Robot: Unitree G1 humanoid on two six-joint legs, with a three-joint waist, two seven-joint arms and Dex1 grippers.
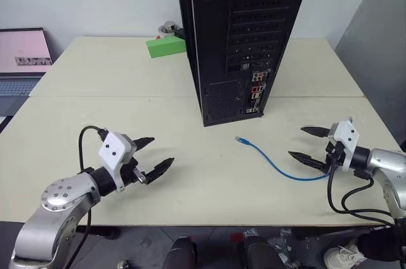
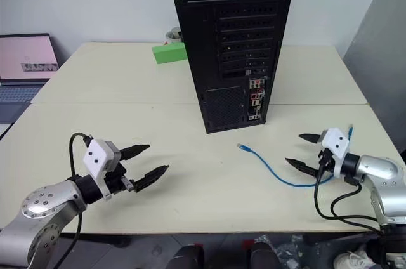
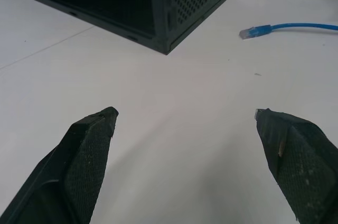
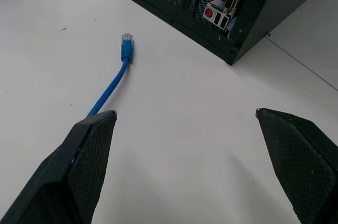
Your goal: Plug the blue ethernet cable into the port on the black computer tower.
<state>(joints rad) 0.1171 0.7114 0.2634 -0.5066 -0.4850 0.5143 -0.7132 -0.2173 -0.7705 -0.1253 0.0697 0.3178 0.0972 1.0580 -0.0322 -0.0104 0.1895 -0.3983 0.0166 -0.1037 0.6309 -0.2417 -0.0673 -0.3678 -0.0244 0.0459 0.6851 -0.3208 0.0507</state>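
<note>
With both sets of jaws spread and empty, I'm eyeing the blue ethernet cable (image 1: 276, 163), lying flat, its far end seemingly under my right gripper (image 1: 312, 144), well clear of my left gripper (image 1: 151, 155).

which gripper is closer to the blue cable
Right. The right gripper hovers open at the cable's near end, not gripping it. The left gripper is open far across the table.

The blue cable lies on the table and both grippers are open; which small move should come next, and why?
Probably the right gripper should move toward the cable to grasp it near its plug end. The cable lies loose on the table, held by nothing, curving toward that gripper, which is open and much nearer than the left gripper. The plug end faces the tower.
</note>
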